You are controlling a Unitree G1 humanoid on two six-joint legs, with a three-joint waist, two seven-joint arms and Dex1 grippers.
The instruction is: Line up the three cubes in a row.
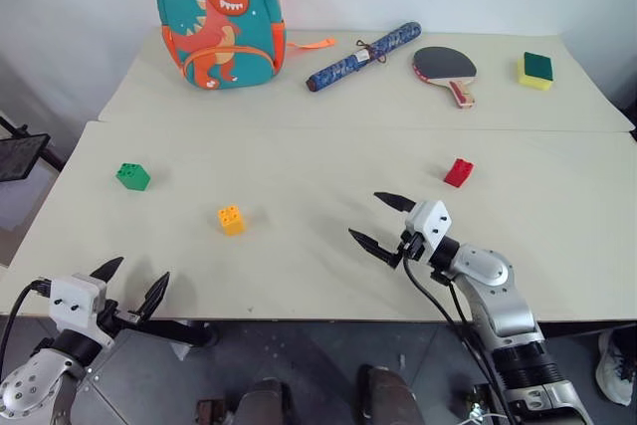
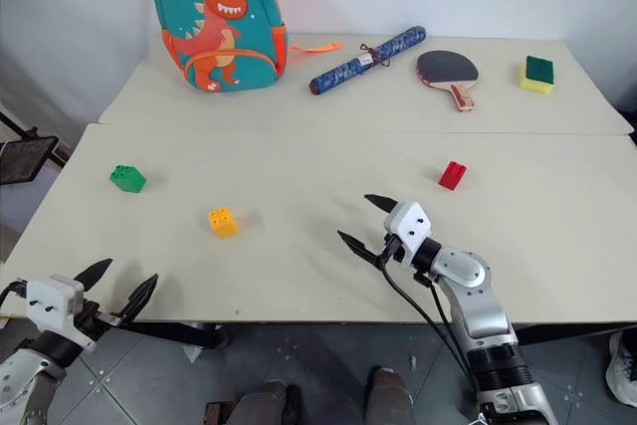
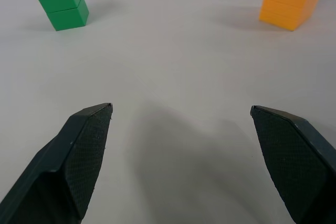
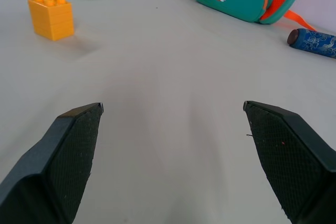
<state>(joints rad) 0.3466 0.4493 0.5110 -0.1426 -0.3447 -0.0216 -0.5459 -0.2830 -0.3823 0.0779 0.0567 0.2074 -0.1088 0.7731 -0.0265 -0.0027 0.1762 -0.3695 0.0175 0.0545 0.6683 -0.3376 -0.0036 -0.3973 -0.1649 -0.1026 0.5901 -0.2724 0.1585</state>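
Cubes aren't lined up at all yet: taking the yellow-orange cube (image 1: 231, 219) as the marker, the green cube (image 1: 132, 176) sits near it up-left, the red cube (image 1: 459, 172) well off right. Both the right gripper (image 1: 382, 221) and left gripper (image 1: 131, 284) hang wide apart, holding nothing. Looks like step one: reach and grab a cube.

1. Three cubes sit well apart on the near table (image 1: 299, 276): one cube (image 1: 132, 176) at the left, a second cube (image 1: 231, 219) right of it and nearer the front edge, a third cube (image 1: 459, 172) far to the right.
2. The left gripper (image 1: 131, 283) hangs at the front left edge, before the first two cubes.
3. The right gripper (image 1: 380, 222) hovers over the table between the second and third cubes, nearer the front.
4. On the rear table, left to right: a backpack (image 1: 219, 15), a rolled umbrella (image 1: 363, 56), a paddle (image 1: 447, 70), a sponge (image 1: 535, 70).
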